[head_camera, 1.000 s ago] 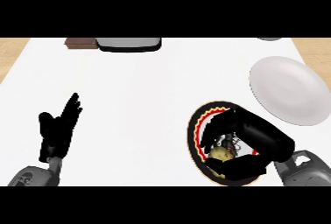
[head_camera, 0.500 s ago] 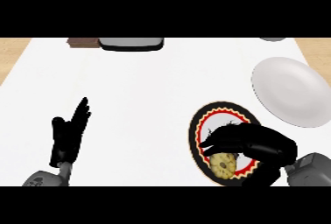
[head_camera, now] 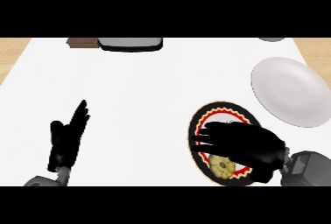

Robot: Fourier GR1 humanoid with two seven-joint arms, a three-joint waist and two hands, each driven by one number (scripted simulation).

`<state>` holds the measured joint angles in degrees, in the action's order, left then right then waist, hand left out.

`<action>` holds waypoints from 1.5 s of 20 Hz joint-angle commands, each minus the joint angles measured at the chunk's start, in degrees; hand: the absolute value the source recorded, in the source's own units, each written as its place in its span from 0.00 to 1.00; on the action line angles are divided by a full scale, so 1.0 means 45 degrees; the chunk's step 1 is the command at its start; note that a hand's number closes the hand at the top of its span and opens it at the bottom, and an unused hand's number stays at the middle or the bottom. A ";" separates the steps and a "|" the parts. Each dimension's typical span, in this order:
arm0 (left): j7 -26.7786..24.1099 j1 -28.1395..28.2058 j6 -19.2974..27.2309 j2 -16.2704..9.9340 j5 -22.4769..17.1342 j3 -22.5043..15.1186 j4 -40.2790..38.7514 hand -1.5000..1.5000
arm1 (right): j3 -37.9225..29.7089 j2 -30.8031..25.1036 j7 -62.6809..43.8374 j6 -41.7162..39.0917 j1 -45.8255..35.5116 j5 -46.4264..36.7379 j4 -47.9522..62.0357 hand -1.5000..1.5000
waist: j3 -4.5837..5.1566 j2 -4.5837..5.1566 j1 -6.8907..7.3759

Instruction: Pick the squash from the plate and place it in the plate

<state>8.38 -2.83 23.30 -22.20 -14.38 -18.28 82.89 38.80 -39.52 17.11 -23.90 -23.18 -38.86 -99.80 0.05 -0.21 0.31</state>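
A white counter (head_camera: 149, 96) carried everything in the head view. Near its right edge lay a plain white plate (head_camera: 290, 92), bare on top. Just beside it, toward the counter's near right corner, sat a black plate (head_camera: 199, 127) ringed with a red and white zigzag border, much of it hidden under the robot's right hand (head_camera: 249, 144). That hand lay over the patterned plate with its fingers reaching toward the plate's left rim and held out straight, closed on nothing. The yellow squash (head_camera: 222, 165) rested on the near part of the patterned plate, partly under the right hand's palm, its pale patterned face turned upward. Whether the hand touched it could not be told.

Near the counter's left edge, well apart from both plates, the left hand (head_camera: 66, 139) stood with straight fingers held together and pointing toward the far edge, holding nothing. At the far edge sat a dark, grey-topped appliance (head_camera: 129, 43), a brown block (head_camera: 81, 43) just beside it on the left.
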 commanded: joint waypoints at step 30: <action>-0.0382 -0.0244 -0.1895 0.1422 0.1679 0.2395 -0.1003 0.50 | 0.0483 0.3791 -0.0815 -0.3627 0.0798 -0.6495 0.2224 0.00 | -0.0008 0.0051 -0.0043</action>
<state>10.04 -3.40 17.33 -15.68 -6.47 -10.59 81.46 40.62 -25.06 13.40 -41.19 -20.60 -64.94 -91.72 0.01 -0.02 0.12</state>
